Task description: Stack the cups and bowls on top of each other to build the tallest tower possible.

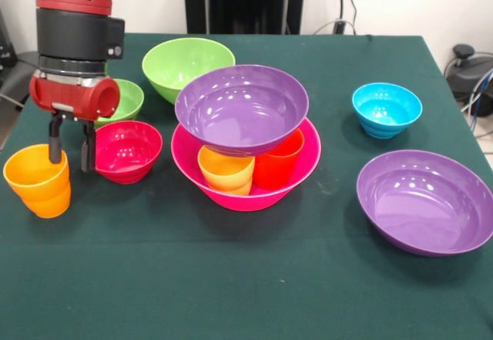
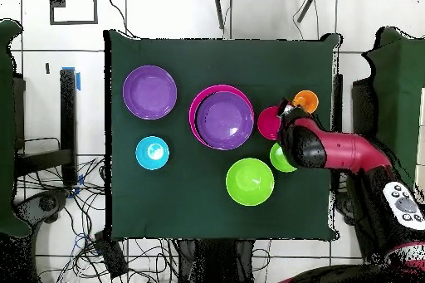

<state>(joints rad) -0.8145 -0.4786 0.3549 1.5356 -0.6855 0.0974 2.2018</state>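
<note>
So the tower [image 1: 246, 143] is barely started: hot-pink bowl [image 1: 304, 172] as base, a yellow-orange cup [image 1: 226, 172] and red-orange cup [image 1: 279, 163] inside it, one purple bowl [image 1: 241, 107] resting on top. It sits well off to the side of the tool [image 1: 71, 155]. The tool is released, fingers straddling the rim of the orange cup [image 1: 37, 180] (not gripping yet, I think). Left loose on the desk [image 1: 231, 278]: red bowl [image 1: 128, 149], two green bowls, blue bowl [image 1: 387, 109], second purple bowl [image 1: 425, 200].

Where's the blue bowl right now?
In the front view the blue bowl stands alone right of the tower, behind the loose purple bowl. In the overhead view it sits left of centre, below that purple bowl.
</note>
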